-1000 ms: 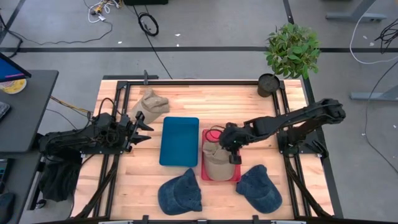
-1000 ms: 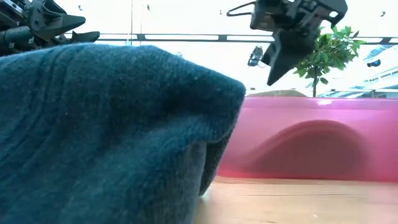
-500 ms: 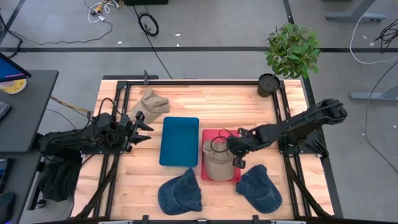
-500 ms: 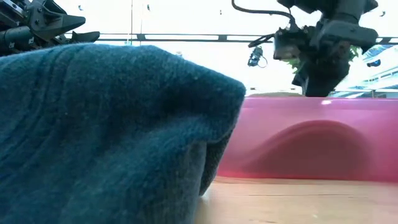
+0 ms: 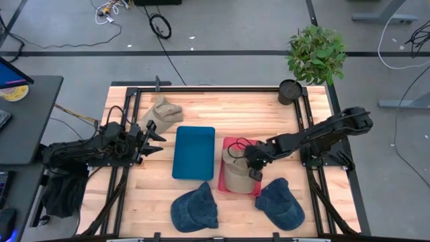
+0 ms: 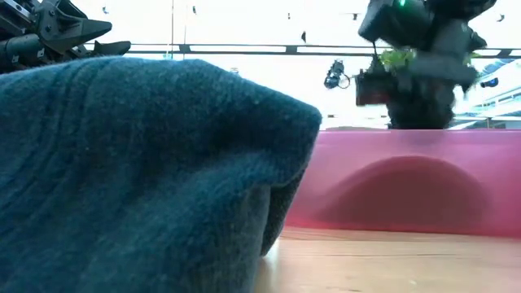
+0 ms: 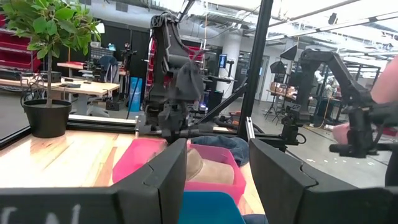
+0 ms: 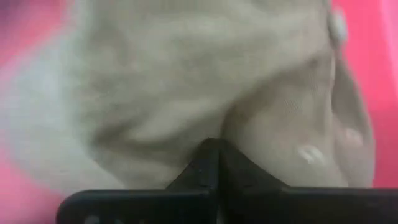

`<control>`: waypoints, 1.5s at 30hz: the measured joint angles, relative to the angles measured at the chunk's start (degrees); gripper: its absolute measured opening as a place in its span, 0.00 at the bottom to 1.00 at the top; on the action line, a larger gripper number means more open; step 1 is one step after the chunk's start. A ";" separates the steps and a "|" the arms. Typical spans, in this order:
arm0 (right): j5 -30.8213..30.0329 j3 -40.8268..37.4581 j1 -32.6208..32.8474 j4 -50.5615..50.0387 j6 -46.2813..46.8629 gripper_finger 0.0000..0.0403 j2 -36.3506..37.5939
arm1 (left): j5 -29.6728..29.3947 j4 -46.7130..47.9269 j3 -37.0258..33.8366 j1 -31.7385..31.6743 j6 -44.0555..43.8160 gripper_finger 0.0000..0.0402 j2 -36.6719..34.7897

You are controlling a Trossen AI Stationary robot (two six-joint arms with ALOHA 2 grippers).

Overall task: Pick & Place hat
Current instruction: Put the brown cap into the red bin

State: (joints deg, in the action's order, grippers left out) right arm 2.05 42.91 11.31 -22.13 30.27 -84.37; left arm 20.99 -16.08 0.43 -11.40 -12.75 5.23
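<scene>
A tan hat (image 5: 235,176) lies in the pink tray (image 5: 232,142) right of the table's middle; the left wrist view shows it too (image 7: 208,168). My right gripper (image 5: 253,171) is shut and slants down onto that hat's right side. In the low view its fingertips are hidden behind the tray's wall (image 6: 407,183). My left gripper (image 5: 158,134) waits open at the table's left side, its fingers (image 7: 168,180) holding nothing. A second tan hat (image 5: 161,111) rests on the wood at the far left. My right gripper meets the tan hat's crown (image 8: 261,118) with its shut fingertips (image 8: 211,155), slanting down from the table's right. The cloth is creased around the tips. I cannot tell whether any cloth is caught between them. The hat lies in the tray.
A blue tray (image 5: 194,152) lies left of the pink one. Two denim hats (image 5: 195,207) (image 5: 280,203) lie by the near edge; the left one fills the low view's foreground (image 6: 146,171). A potted plant (image 5: 314,57) stands at the far right corner.
My right gripper has come down onto the tan hat in the pink tray, drifting toward the tray's right side and rolling its wrist; its fingers have stayed shut. The pink tray has shifted a little on the table.
</scene>
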 joint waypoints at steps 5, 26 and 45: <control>-1.27 3.12 0.18 0.67 -2.95 0.00 4.80 | 0.02 0.00 0.01 0.01 -0.02 0.44 0.00; -7.34 4.18 -5.50 21.42 -9.91 0.00 27.94 | 0.01 0.02 0.01 0.00 -0.02 0.44 -0.02; -10.81 4.22 -5.99 43.39 -16.82 0.00 32.48 | -8.75 -9.39 0.00 0.00 -31.06 0.44 0.00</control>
State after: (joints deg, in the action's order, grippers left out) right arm -8.76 47.13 5.32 21.26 13.45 -51.89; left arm 12.24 -25.46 0.43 -11.40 -43.82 5.23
